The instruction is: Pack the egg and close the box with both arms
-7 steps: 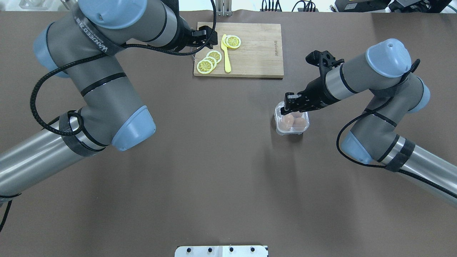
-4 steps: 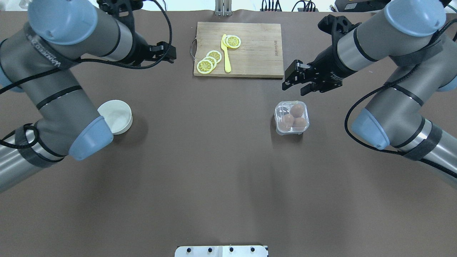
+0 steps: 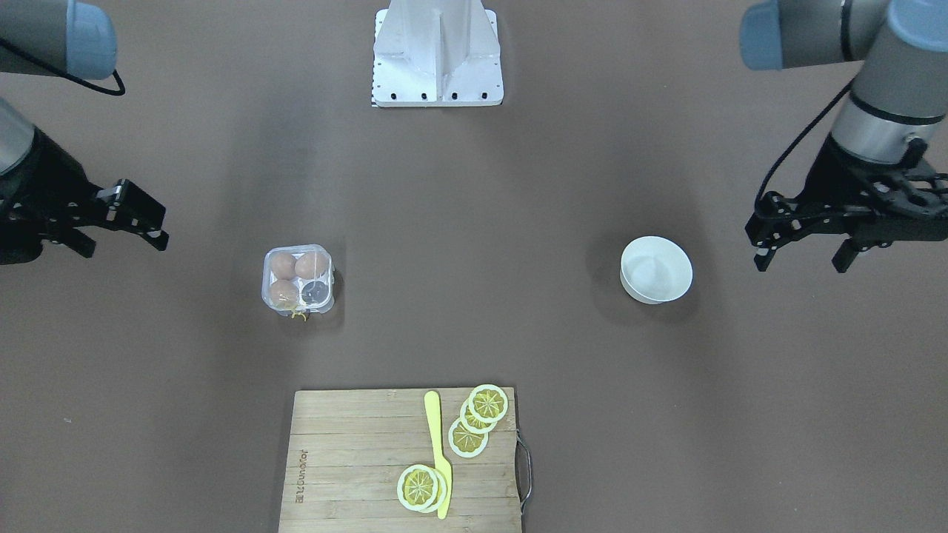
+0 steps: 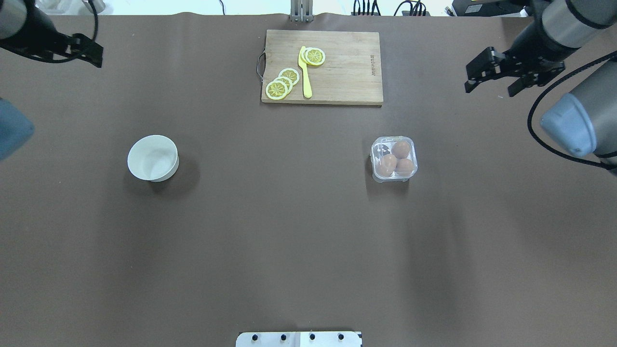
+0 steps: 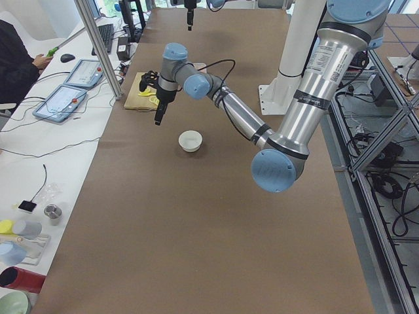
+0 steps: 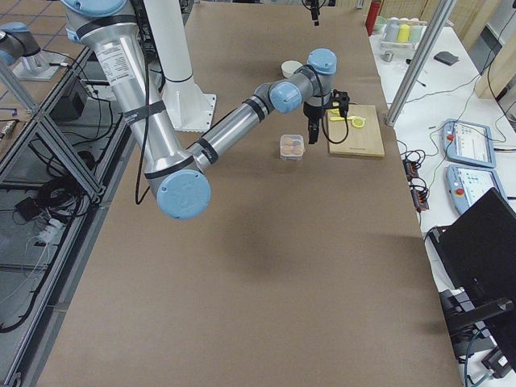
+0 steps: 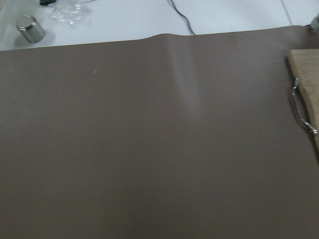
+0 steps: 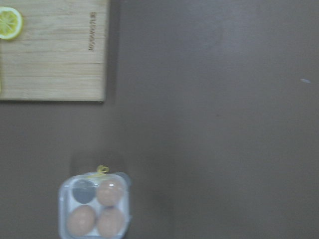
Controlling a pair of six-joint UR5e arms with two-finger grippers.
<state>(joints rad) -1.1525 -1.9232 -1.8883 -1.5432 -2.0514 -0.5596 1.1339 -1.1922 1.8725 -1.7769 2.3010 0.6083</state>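
— Inward of the right gripper [image 4: 488, 83] and nearer the robot, what is sitting on the brown table [image 4: 289, 231]?
— The small clear plastic four-cell egg box [image 4: 394, 159] is sitting there, well apart from it, with three tan-brown eggs [image 4: 401, 149] filling three cells. That gripper's fingers are standing apart, holding nothing.
— And the left gripper [image 3: 800, 250]?
— It is hovering with fingers apart, gripping nothing; the round white bowl [image 4: 152, 157] is resting inward of it. The pale wooden cutting board [image 4: 337, 67] is lying between both grippers.
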